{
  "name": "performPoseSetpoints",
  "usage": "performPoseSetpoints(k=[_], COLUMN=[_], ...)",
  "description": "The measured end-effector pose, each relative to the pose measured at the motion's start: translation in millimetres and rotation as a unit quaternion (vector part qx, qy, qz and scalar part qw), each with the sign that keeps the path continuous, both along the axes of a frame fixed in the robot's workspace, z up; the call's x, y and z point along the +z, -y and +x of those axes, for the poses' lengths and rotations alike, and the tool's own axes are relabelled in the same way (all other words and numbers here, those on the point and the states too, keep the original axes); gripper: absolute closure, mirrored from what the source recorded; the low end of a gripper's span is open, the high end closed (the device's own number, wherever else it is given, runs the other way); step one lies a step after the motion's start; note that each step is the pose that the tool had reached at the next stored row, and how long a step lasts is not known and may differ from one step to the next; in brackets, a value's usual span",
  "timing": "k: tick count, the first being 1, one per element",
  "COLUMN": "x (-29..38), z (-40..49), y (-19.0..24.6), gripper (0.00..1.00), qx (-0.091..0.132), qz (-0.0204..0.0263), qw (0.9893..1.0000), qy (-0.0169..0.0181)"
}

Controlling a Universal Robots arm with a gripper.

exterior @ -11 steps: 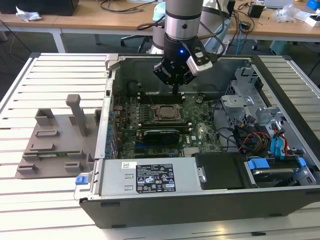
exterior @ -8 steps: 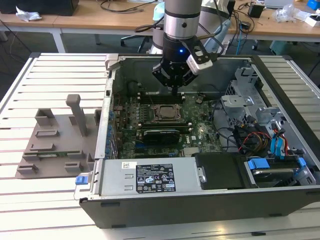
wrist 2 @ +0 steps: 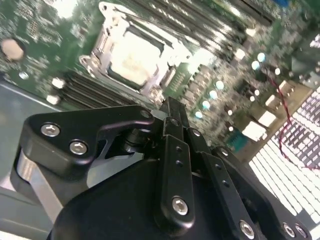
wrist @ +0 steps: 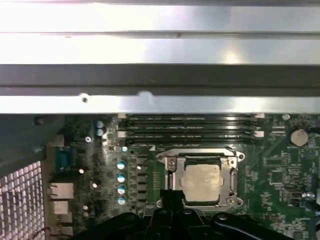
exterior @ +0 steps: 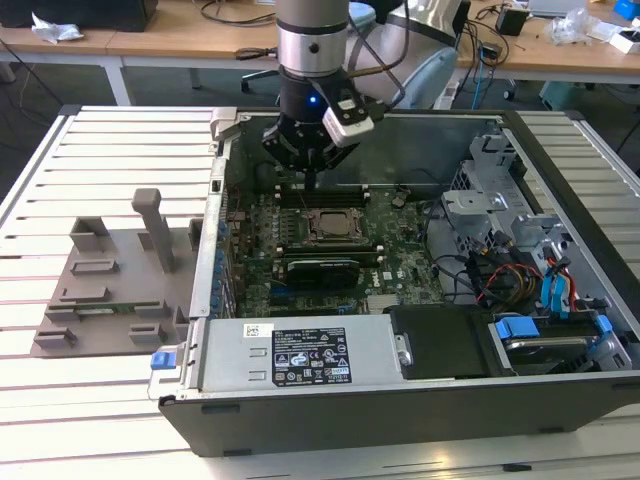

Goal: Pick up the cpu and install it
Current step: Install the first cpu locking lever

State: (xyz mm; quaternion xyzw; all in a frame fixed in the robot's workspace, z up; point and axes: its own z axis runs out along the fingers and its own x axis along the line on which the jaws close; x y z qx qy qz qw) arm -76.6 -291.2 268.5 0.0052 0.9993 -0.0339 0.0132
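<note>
Gripper [exterior: 311, 178] hangs over the open PC case [exterior: 400, 400], fingers pinched together to a narrow tip with nothing between them; tip sits just above the board, right beside the socket's edge on the capacitor side. In both wrist views the closed fingertips [wrist 2: 171, 107] point at the socket frame rim, near it; contact can't be confirmed. cpu [wrist: 202, 182] lies flat inside the metal-framed socket [wrist: 170, 167], pale lid up, frame surrounding it on all sides; in the exterior view the cpu [exterior: 329, 225] shows as a lighter square mid-motherboard. Memory slots [wrist: 190, 127] run parallel just beside the socket, between it and the case wall. Motherboard [exterior: 400, 262] is green, with a row of capacitors [wrist: 121, 177] near the socket. Power supply [exterior: 300, 355] with labels sits along the case's near edge. Blue-tabbed drive bays [exterior: 560, 300] are at the exterior view's right. Grey slotted fixture plate [exterior: 90, 290] rests on the ribbed table [exterior: 100, 150] outside the case, at the exterior view's left, well apart from the gripper.
</note>
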Motion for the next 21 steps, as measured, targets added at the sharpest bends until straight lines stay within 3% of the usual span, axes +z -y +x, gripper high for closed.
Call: performPoseSetpoints(k=[3, 7, 8, 10, 12, 15, 21], x=[-0.7, -1.3, -1.4, -2.7, -4.1, -8.3, -8.5], z=[-12.9, -29.8, -30.7, -31.5, -31.5, -31.4, -22.0], y=[-4.8, -6.4, -7.1, -14.5, -17.7, -19.0, -19.0], gripper=[0.89, 0.89, 0.89, 0.89, 0.89, 0.89, 0.89], qx=[0.000, 0.000, 0.000, 0.000, 0.000, 0.000, 0.000], qz=[0.0002, 0.0003, 0.0003, 0.0018, 0.0021, 0.0022, 0.0022], qw=[1.0000, 1.0000, 1.0000, 1.0000, 1.0000, 1.0000, 1.0000], qy=[0.0002, 0.0007, 0.0007, 0.0007, 0.0007, 0.0007, 0.0007])
